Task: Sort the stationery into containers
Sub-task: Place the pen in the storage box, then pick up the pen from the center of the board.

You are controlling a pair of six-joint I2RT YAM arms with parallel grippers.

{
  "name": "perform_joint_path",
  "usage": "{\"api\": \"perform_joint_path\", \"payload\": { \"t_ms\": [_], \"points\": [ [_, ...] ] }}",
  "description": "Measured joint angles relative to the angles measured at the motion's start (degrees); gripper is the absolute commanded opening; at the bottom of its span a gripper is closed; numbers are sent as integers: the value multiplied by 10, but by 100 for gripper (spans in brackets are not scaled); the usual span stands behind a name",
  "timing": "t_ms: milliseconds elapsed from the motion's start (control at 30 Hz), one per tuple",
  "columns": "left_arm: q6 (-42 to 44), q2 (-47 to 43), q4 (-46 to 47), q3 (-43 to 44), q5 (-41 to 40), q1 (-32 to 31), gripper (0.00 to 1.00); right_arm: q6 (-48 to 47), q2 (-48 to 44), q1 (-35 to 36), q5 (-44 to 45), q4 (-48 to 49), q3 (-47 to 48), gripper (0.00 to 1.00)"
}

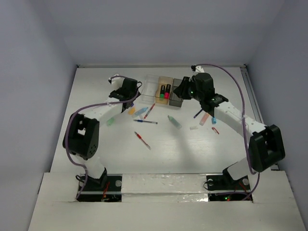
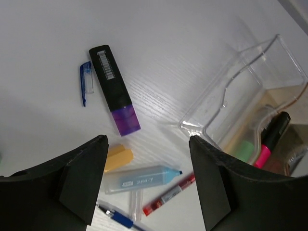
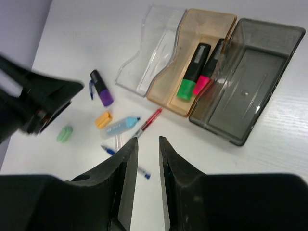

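Observation:
Three boxes stand in a row: clear (image 1: pixel 151 86), tan-orange (image 1: pixel 165 90), dark grey (image 1: pixel 176 97). The tan box (image 3: pixel 192 57) holds a green marker (image 3: pixel 189 74) and a pink marker (image 3: pixel 209 70); the clear box (image 3: pixel 149 48) and grey box (image 3: pixel 250 82) look empty. My left gripper (image 2: pixel 148 142) is open and empty above a light-blue highlighter (image 2: pixel 142 179), an orange piece (image 2: pixel 119 157) and a red pen (image 2: pixel 169 194). A purple marker (image 2: pixel 114 89) lies beyond. My right gripper (image 3: pixel 148 140) hovers near the grey box, jaws a narrow gap apart, empty.
More stationery lies loose: a green piece (image 1: pixel 110 121), a dark pen (image 1: pixel 145 121), a red pen (image 1: pixel 142 140), a pale green marker (image 1: pixel 174 121), and several small pieces at the right (image 1: pixel 207 120). A blue pen cap (image 2: pixel 85 82) lies by the purple marker.

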Motion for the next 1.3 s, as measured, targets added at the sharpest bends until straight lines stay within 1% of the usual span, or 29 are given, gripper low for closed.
{"api": "perform_joint_path", "payload": {
  "t_ms": [67, 100, 200, 467, 667, 800, 833, 967, 1000, 1033, 1300],
  "points": [
    [-5, 32, -6, 24, -12, 1, 64, -1, -31, 2, -11, 4, -31, 30],
    [-9, 45, -10, 31, -16, 4, 64, -1, -43, 5, -18, 4, -44, 33],
    [-16, 72, -17, 43, -22, 9, 64, -4, -62, 12, -30, 1, -64, 36],
    [-18, 137, -45, 93, -31, 29, 67, -19, -109, 24, -65, -14, -86, 36],
    [-16, 166, -56, 108, -26, 34, 66, -26, -119, 29, -74, -16, -86, 36],
    [-14, 179, -59, 112, -21, 34, 60, -27, -119, 29, -75, -17, -86, 37],
    [-13, 182, -60, 115, -19, 34, 56, -27, -119, 29, -74, -17, -86, 37],
    [-8, 196, -60, 129, -10, 34, 49, -27, -119, 29, -74, -17, -86, 37],
    [-7, 199, -60, 132, -10, 34, 46, -27, -119, 29, -74, -17, -86, 38],
    [-7, 203, -60, 137, -8, 34, 44, -27, -119, 29, -73, -17, -86, 38],
    [-3, 219, -60, 148, -2, 34, 46, -27, -119, 29, -68, -21, -86, 38]
  ]
}}
